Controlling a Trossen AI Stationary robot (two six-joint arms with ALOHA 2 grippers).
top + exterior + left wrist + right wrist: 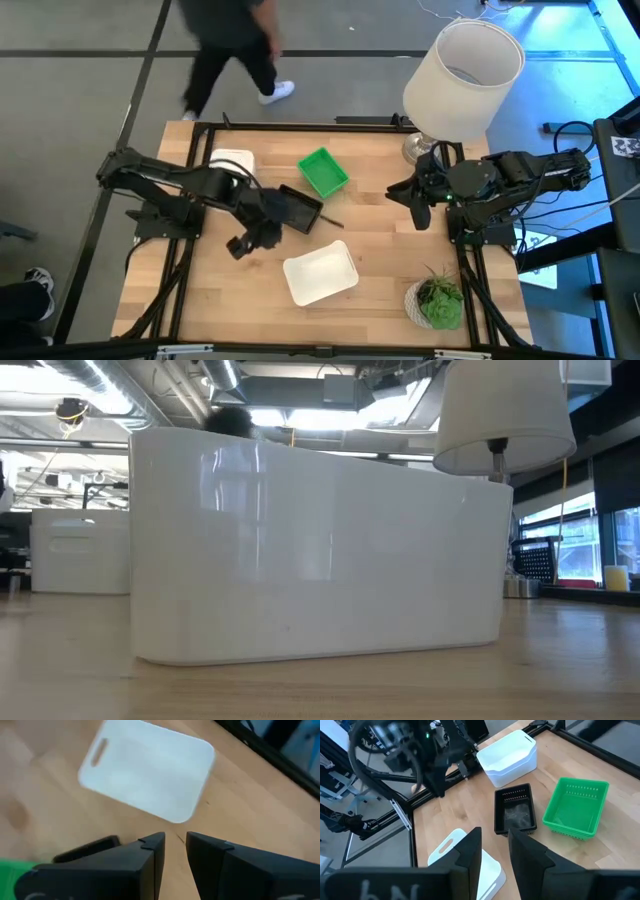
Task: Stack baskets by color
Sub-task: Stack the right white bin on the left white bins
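Writing that can be read appears nowhere on the baskets; pale marks on the right pincer's (495,851) housing are too blurred to make out.

Several baskets lie on the light wooden tabletop (380,240). A shallow white plastic basket with rounded corners and a slot handle (320,273) sits toward the near edge, its smooth side filling the low view. A stack of nested white plastic baskets (233,163) stands at the far left, by the left arm. A bright green plastic basket with a row of small slots under its rim (323,172) lies near the middle of the far side. A black mesh-sided rectangular basket (297,210) rests between the green one and the near white one, apart from both.

The left pincer (243,243) hovers just beside the black basket, its fingers a narrow gap apart and holding nothing. The right pincer waits at the right of the tabletop, fingers likewise slightly parted and empty.

A big white cylindrical lampshade (463,78) stands at the far right corner and a small leafy green plant (438,302) at the near right. A person in dark trousers (232,48) walks beyond the tabletop.
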